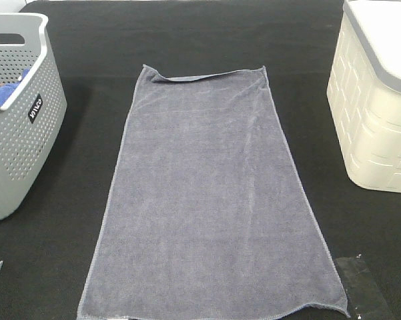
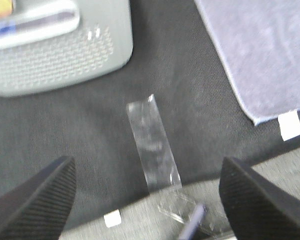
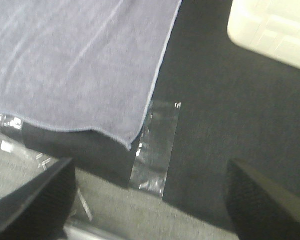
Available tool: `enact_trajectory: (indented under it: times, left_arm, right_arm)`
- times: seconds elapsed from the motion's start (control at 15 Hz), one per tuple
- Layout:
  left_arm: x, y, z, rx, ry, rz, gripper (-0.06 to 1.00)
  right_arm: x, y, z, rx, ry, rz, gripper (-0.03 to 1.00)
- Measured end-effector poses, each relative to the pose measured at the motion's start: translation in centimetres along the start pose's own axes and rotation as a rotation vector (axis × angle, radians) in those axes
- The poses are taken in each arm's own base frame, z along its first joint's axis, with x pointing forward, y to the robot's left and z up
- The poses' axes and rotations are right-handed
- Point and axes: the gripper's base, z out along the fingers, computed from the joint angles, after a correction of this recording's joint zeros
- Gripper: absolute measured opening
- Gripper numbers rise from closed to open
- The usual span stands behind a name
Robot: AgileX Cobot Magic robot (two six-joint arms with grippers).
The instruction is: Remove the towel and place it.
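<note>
My left tool point(image 2: 147, 200) stands wide open with nothing between its two dark ribbed pads, hanging over the near edge of the bench point(image 2: 189, 80) above a strip of clear tape point(image 2: 153, 145). My right tool point(image 3: 150, 200) is spread just as wide and equally empty, over the opposite near corner, where another clear tape strip point(image 3: 155, 145) lies. Neither tool shows in the high view. Outward from them, the towel point(image 1: 210, 200) lies spread flat lengthwise down the middle of the black bench, its far edge folded slightly over near one corner, its near corners close to the tape strips. At the left of the bench I see a grey perforated basket point(image 1: 20, 127) with a handle cut-out; a bright blue cloth point(image 1: 5, 90) shows inside it. At the right stands a cream bin point(image 1: 370, 113) with a brick-like moulded wall and a grey rim; I cannot see into it.
</note>
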Motion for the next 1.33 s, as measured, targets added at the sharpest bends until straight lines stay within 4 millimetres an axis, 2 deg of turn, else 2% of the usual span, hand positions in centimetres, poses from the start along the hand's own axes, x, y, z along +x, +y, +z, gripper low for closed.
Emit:
enact_trajectory:
  times: [0.27,0.4,1.13,1.33]
  left_arm:
    - [0.05,-0.13,-0.32,0.016,-0.108,0.041,0.75]
    - [-0.13,-0.5,0.31,0.054,-0.147,0.029,0.75]
    - [-0.08,-0.77,0.62,0.082,-0.153,0.024,0.75]
    - [-0.11,-0.59,0.65,0.0,-0.154,-0.044,0.75]
  right_arm:
    - [0.53,0.06,-0.72,0.012,-0.074,-0.011,0.76]
    - [0.51,-0.01,-0.72,0.02,-0.076,-0.013,0.76]
    - [0.51,-0.03,-0.72,0.022,-0.076,-0.013,0.76]
    - [0.49,-0.3,-0.72,0.097,-0.078,0.073,0.76]
